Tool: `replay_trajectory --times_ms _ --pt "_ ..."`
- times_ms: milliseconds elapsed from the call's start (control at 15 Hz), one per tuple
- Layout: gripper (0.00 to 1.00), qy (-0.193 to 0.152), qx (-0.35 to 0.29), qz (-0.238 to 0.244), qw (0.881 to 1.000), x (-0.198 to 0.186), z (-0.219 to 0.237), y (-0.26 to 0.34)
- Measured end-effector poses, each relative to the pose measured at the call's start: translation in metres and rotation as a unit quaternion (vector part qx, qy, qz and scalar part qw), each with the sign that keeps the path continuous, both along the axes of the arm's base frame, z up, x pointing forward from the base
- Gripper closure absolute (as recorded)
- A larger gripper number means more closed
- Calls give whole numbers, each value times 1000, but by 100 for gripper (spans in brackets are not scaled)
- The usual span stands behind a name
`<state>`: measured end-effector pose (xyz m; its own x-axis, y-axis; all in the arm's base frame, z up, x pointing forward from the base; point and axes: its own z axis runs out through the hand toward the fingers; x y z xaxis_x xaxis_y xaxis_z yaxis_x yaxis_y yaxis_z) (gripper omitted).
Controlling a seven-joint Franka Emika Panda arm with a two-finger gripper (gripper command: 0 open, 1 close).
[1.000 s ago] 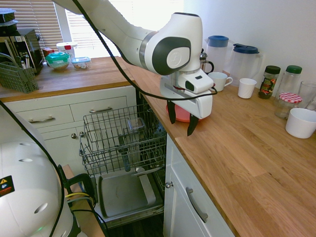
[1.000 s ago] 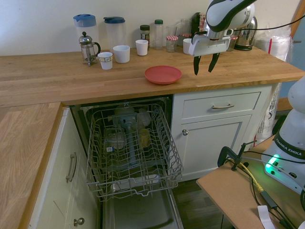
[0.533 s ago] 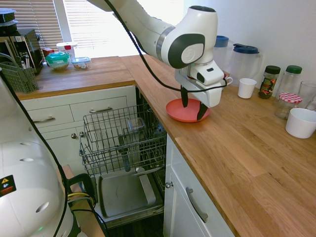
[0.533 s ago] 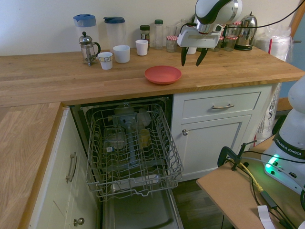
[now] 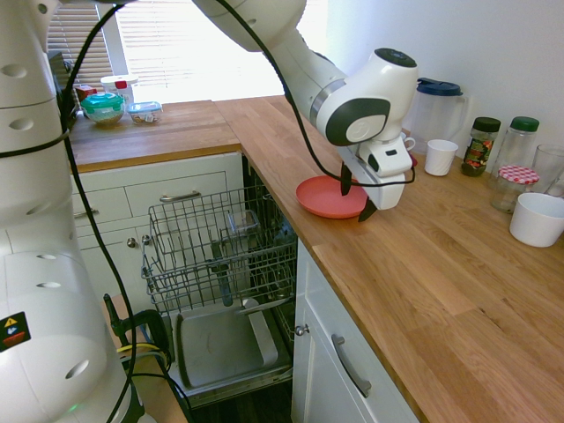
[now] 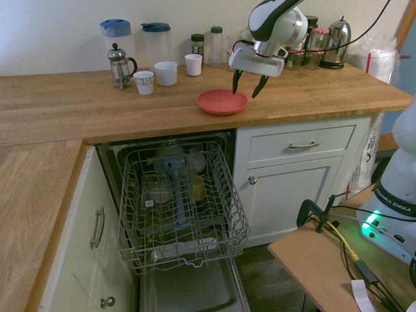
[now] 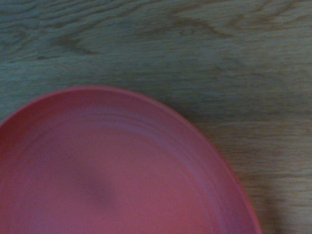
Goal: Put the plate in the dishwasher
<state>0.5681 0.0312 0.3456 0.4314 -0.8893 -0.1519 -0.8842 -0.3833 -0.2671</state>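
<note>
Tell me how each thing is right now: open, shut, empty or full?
plate: empty, lying flat on the counter, not held.
gripper: open, above the plate's edge.
dishwasher: door open.
wire rack: pulled out, partly loaded with dishes.
white drawers: shut.
two jugs: lids on.

Only one label reads — "FRANKA EMIKA" on the white robot base (image 6: 395, 200).
</note>
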Motion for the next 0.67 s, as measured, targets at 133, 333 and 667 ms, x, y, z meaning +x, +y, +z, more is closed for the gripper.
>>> replay_trajectory --times_ms 133,333,667 --pt "100 5 8 -2 1000 6 -6 0" --pt "100 5 15 3 1000 9 -10 1" --pt "100 9 24 7 1000 9 -11 1"
